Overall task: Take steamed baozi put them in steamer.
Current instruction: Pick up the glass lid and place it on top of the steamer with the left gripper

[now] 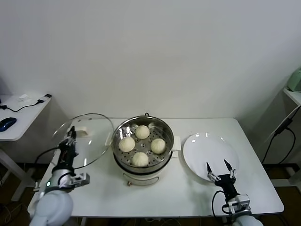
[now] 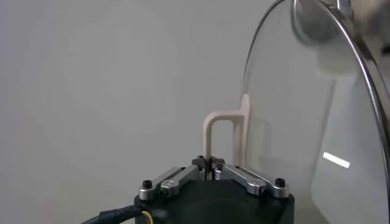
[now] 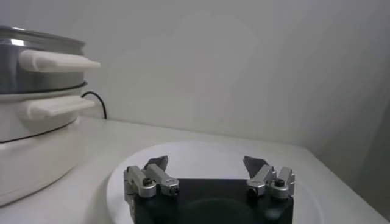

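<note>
Several pale steamed baozi (image 1: 127,144) lie inside the shiny steamer (image 1: 121,130) on its cream pot base (image 1: 141,178), at the table's middle. The steamer (image 3: 38,78) also shows in the right wrist view. My left gripper (image 1: 72,133) (image 2: 210,163) is shut on the cream handle (image 2: 224,123) of the glass lid (image 1: 96,136) (image 2: 304,128), holding it tilted on edge left of the steamer. To the steamer's right, my right gripper (image 1: 218,166) (image 3: 206,163) stands open over the near part of the white plate (image 1: 207,146) (image 3: 201,149), nothing between its fingers.
The white table (image 1: 188,197) carries the pot and the plate. A side desk with a dark mouse (image 1: 7,124) and a cable stands at the far left. A shelf with a green object (image 1: 295,79) and hanging cables is at the far right.
</note>
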`<control>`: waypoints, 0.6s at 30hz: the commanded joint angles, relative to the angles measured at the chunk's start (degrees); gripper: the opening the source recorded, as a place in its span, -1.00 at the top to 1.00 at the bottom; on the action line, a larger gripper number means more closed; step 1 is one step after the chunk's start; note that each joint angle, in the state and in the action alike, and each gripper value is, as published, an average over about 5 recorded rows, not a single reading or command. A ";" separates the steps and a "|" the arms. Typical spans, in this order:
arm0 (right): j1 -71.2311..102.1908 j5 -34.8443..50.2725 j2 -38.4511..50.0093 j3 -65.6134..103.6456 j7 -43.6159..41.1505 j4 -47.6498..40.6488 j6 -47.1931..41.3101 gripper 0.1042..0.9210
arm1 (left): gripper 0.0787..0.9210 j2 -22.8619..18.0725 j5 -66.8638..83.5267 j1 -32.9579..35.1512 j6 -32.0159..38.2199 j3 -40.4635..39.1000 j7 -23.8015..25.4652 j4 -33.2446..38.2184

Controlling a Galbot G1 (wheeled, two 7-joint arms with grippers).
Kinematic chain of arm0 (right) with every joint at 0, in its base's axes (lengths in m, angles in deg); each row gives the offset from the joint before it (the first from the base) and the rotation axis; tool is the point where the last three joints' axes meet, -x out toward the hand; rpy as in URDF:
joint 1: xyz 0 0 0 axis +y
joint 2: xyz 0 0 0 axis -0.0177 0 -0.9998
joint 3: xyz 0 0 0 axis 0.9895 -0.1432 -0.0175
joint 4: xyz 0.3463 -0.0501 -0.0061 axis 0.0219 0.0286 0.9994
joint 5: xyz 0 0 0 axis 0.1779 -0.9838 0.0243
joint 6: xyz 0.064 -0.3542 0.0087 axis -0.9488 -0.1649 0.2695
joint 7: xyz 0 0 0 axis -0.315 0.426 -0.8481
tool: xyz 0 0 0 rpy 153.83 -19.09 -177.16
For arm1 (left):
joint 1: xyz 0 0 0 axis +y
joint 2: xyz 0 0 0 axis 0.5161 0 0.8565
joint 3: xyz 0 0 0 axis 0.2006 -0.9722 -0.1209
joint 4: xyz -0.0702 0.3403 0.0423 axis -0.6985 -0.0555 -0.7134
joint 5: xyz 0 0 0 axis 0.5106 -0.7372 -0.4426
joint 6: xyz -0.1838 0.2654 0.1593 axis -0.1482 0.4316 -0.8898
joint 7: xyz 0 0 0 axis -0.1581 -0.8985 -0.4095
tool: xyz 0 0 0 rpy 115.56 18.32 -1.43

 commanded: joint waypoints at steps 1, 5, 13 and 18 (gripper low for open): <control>0.27 -0.68 0.54 -0.15 -0.14 -0.76 2.72 -0.76 | 0.88 -9.27 -16.95 -10.91 -12.35 -22.20 11.35 4.92; 0.06 -0.53 0.64 -0.08 0.01 -1.62 3.99 -0.76 | 0.88 -15.59 -23.69 -13.29 -13.52 -27.86 11.87 1.55; 0.55 -0.37 0.92 0.15 0.20 -2.29 5.70 -0.76 | 0.88 -25.17 -30.06 -15.89 -15.00 -33.30 11.84 -6.10; 1.02 -0.29 0.70 0.31 0.47 -2.69 6.84 -0.76 | 0.88 -27.46 -30.91 -16.51 -16.10 -34.21 11.11 -9.80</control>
